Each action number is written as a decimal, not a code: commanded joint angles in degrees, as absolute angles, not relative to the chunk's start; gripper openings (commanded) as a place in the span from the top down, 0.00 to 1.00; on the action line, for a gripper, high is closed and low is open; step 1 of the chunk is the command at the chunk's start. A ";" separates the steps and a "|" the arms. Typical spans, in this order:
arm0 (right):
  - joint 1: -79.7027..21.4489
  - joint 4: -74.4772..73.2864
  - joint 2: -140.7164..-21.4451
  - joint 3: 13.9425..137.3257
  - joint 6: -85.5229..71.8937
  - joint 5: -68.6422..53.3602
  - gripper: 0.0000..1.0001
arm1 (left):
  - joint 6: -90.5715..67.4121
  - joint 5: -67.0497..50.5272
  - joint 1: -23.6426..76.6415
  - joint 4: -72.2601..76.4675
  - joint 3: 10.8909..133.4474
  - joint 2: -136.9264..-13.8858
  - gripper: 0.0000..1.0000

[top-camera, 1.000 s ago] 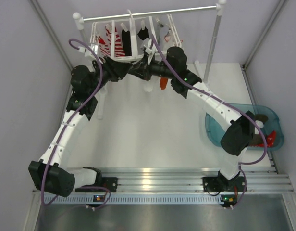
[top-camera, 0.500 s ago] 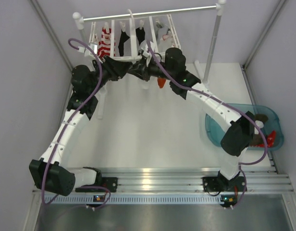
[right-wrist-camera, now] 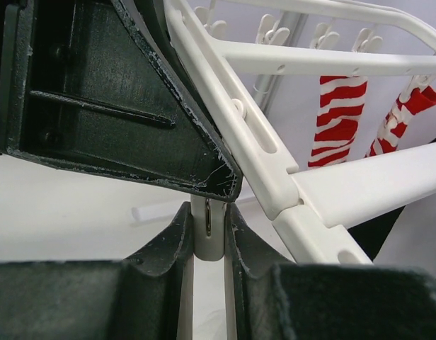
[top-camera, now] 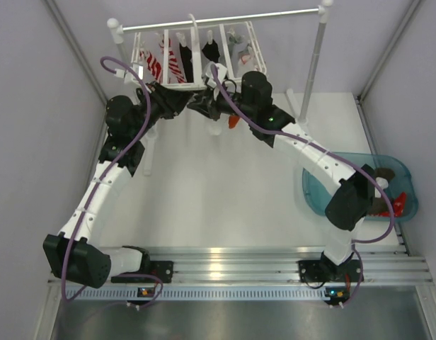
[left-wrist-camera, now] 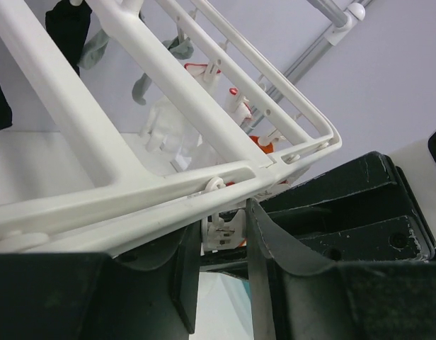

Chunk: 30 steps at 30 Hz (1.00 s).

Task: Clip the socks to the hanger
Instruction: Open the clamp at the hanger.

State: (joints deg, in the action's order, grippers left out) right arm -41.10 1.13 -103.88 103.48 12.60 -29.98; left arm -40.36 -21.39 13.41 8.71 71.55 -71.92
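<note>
The white hanger (top-camera: 181, 86) hangs from the rail with a red-and-white striped sock (top-camera: 165, 64), a black sock (top-camera: 211, 49) and a grey sock (top-camera: 243, 51) clipped on. Both grippers meet under its near bar. My left gripper (left-wrist-camera: 221, 241) is shut on a small white clip (left-wrist-camera: 228, 228) dangling from the hanger (left-wrist-camera: 133, 205). My right gripper (right-wrist-camera: 207, 219) is shut on a white clip (right-wrist-camera: 207, 244) with a metal spring, beside the hanger (right-wrist-camera: 274, 177). An orange sock (top-camera: 233, 122) shows just under the right gripper (top-camera: 211, 106); what holds it is hidden.
The silver rail (top-camera: 225, 19) rests on white posts (top-camera: 313, 71) at the back. A teal bin (top-camera: 313, 195) at the right holds more socks, brown and red. Pale grey walls close in on both sides, and an aluminium base rail (top-camera: 225, 265) runs along the near edge.
The left jaws have narrowed onto the clip. The hanger has swung and tilted. The right gripper and the orange sock have shifted slightly left.
</note>
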 commanded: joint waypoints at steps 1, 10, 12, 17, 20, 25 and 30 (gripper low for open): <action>-42.28 0.35 -100.64 103.09 13.10 -31.03 0.86 | -39.91 -22.14 13.54 11.86 73.74 -72.16 1.00; -37.98 -1.67 -95.19 97.92 7.31 -35.33 0.21 | -36.57 -23.55 13.45 11.77 72.69 -71.98 1.00; -37.01 -0.54 -93.96 96.51 6.59 -36.82 0.21 | -36.21 -25.40 13.45 11.86 72.51 -72.07 1.00; -37.09 0.79 -96.31 100.97 6.59 -37.61 0.29 | -36.21 -25.66 13.45 11.95 72.51 -72.16 1.00; -37.18 0.26 -98.78 103.62 6.15 -38.14 0.34 | -35.33 -26.63 13.45 12.91 72.25 -71.98 1.00; -37.18 0.18 -100.28 105.12 6.06 -38.85 0.34 | -34.19 -27.16 13.45 12.57 72.60 -72.51 1.00; -36.83 -2.28 -98.35 102.67 6.59 -41.39 0.34 | -33.84 -26.02 13.45 10.37 73.57 -73.13 1.00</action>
State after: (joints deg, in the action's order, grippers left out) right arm -37.04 -3.03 -99.61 102.43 6.39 -38.92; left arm -34.76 -24.84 13.39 10.09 71.57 -72.64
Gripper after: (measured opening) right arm 0.663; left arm 0.280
